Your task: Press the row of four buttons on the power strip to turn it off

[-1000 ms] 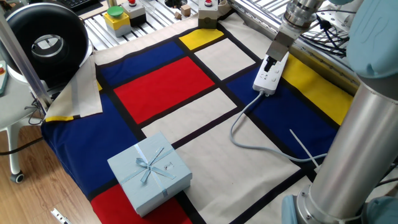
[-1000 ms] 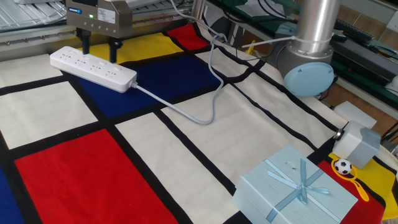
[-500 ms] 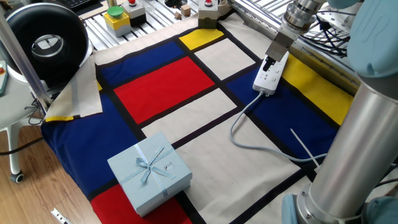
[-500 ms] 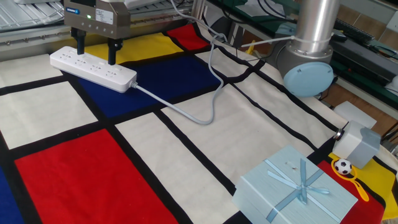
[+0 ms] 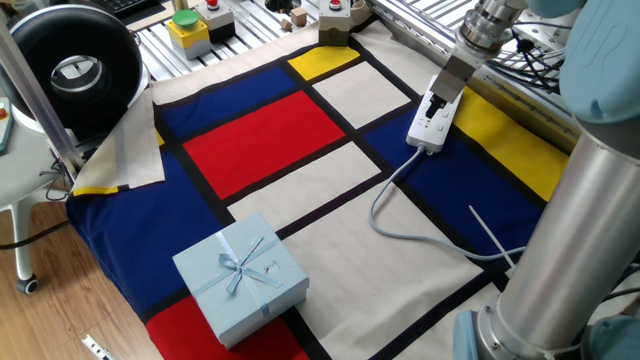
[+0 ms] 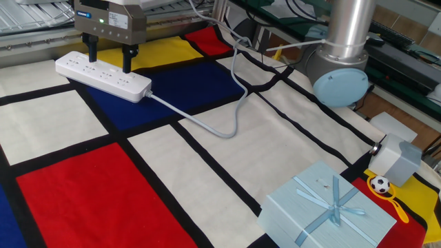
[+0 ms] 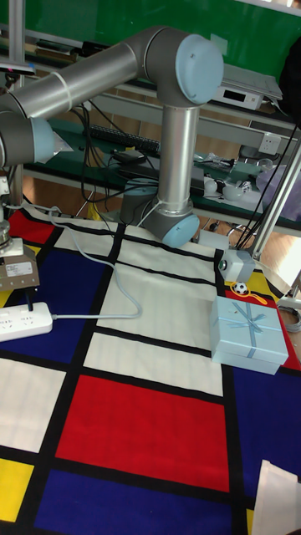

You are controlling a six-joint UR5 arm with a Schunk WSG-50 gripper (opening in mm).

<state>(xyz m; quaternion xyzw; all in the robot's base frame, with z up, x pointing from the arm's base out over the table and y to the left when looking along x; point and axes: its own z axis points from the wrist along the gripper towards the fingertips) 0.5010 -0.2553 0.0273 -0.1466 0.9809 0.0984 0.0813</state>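
The other fixed view shows the gripper (image 6: 107,60) directly above the power strip (image 6: 103,76), its two dark fingers (image 6: 127,59) spread apart with a clear gap, holding nothing. The fingers point straight down, probably so one tip can push a button without shifting the strip. The row of four buttons cannot be made out against the white face. The strip lies flat on a blue panel of the colour-block cloth (image 6: 165,200), its grey cord (image 6: 213,124) trailing toward the arm's base. A pale blue gift box (image 6: 329,211), lidded and ribbon-tied, sits well apart; its contents are hidden.
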